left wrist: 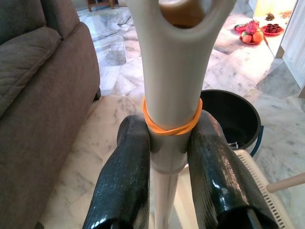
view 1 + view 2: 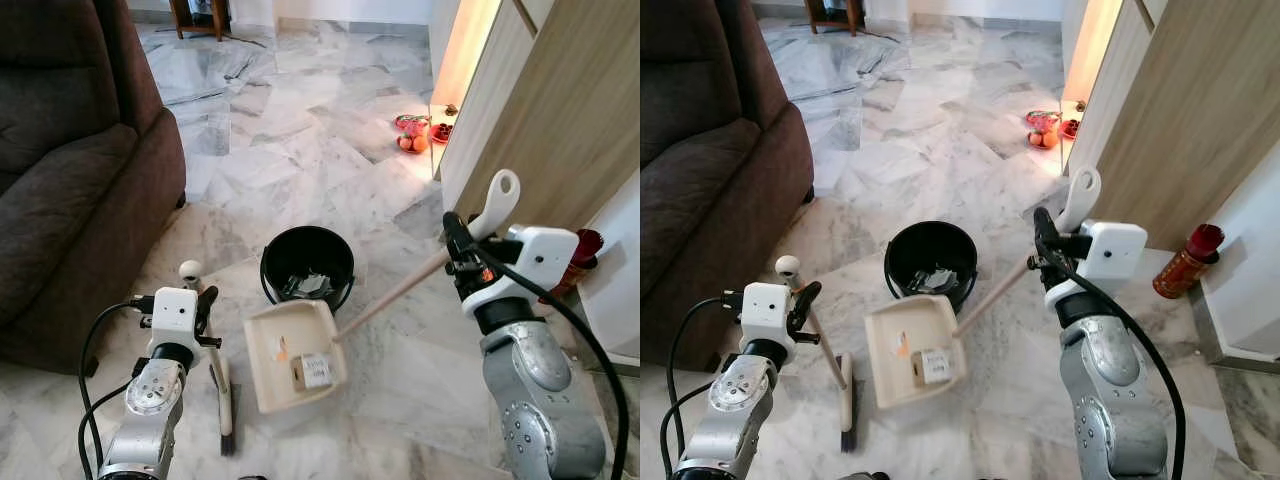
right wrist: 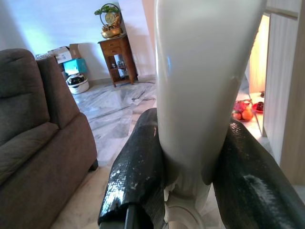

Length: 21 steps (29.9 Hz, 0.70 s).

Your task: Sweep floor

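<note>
My left gripper is shut on the pale handle of a small broom, just below an orange rubber band. The broom's dark head rests on the marble floor to the left of the dustpan. My right gripper is shut on the white grip of the dustpan's long wooden handle. The cream dustpan is held up off the floor between the arms with a few scraps in it. Just beyond it stands a black bucket with litter inside.
A brown sofa fills the left side. A wooden cabinet panel runs along the right, with a red bottle at its foot and a plate of fruit farther back. Open marble floor stretches ahead.
</note>
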Available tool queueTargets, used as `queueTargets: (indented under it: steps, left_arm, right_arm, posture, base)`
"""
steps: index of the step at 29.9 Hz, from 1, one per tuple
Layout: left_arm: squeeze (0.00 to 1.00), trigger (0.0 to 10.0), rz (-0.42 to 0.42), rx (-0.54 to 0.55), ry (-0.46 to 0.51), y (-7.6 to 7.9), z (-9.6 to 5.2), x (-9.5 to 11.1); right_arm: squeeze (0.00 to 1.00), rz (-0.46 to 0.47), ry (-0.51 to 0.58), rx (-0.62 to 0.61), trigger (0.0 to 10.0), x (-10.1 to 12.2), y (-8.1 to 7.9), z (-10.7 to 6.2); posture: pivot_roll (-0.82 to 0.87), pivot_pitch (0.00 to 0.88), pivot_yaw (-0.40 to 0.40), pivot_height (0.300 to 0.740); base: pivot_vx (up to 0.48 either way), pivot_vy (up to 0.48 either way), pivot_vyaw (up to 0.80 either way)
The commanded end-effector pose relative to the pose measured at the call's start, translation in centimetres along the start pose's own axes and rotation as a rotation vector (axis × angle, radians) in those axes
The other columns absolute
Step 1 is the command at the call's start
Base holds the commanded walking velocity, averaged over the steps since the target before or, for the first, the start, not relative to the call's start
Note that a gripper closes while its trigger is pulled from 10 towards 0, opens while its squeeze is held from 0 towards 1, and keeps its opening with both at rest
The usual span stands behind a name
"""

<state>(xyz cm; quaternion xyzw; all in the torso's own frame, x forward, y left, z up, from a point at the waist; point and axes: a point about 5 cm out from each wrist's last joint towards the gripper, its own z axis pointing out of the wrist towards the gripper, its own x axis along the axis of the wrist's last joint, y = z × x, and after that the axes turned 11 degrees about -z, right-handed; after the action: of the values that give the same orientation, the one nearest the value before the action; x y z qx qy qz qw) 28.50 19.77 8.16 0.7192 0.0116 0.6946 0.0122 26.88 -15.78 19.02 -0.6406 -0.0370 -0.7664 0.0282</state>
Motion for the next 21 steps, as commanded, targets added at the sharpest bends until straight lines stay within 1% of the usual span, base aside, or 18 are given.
queueTargets:
  steps: [1,2,3,8,9,10,12,18,21]
  left_arm:
    - [0.00,10.0,-0.007,-0.006,-0.012,0.0,0.0,-0.3]
    - [0.00,10.0,-0.007,-0.005,-0.012,0.0,0.0,-0.3]
    - [0.00,10.0,-0.007,-0.005,-0.014,-0.1,0.0,-0.3]
    - [0.00,10.0,-0.015,-0.016,-0.022,0.1,-0.1,-0.6]
    - [0.00,10.0,-0.018,-0.017,-0.023,0.1,-0.1,-0.6]
    - [0.00,10.0,-0.018,-0.017,-0.023,0.1,-0.1,-0.6]
    - [0.00,10.0,-0.018,-0.017,-0.025,0.1,-0.2,-0.7]
    - [0.00,10.0,-0.021,-0.014,-0.025,0.0,-0.2,-0.8]
    - [0.00,10.0,-0.024,-0.013,-0.021,0.1,-0.2,-0.7]
  right_arm:
    - [0.00,0.019,0.088,0.013,10.0,2.2,-0.3,0.0]
    - [0.00,0.020,0.093,0.015,10.0,2.4,-0.4,0.0]
    - [0.00,0.023,0.114,0.022,10.0,3.2,-0.5,0.1]
    - [0.00,0.018,0.131,0.029,10.0,4.1,-0.6,0.2]
    - [0.00,0.017,0.153,0.030,10.0,4.8,-0.7,0.3]
    - [0.00,0.017,0.153,0.030,10.0,4.8,-0.7,0.3]
    - [0.00,0.023,0.185,0.024,10.0,5.8,-0.6,0.5]
    - [0.00,0.020,0.238,-0.014,10.0,6.9,-0.4,0.9]
    - [0.00,0.019,0.253,-0.031,10.0,7.0,-0.5,1.2]
  posture:
    - [0.11,0.128,0.014,0.740]
    - [0.11,0.128,0.014,0.740]
    - [0.11,0.131,0.013,0.740]
    - [0.11,0.135,0.014,0.740]
    - [0.11,0.137,0.013,0.740]
    - [0.11,0.137,0.013,0.740]
    - [0.11,0.140,0.012,0.740]
    - [0.11,0.142,0.012,0.740]
    - [0.11,0.138,0.011,0.740]
  base:
    - [0.000,0.000,0.00]
    - [0.000,0.000,0.00]
    - [0.000,0.000,0.00]
    - [0.000,0.000,0.00]
    - [0.000,0.000,0.00]
    - [0.000,0.000,0.00]
    - [0.000,0.000,0.00]
    - [0.000,0.000,0.00]
    - [0.000,0.000,0.00]
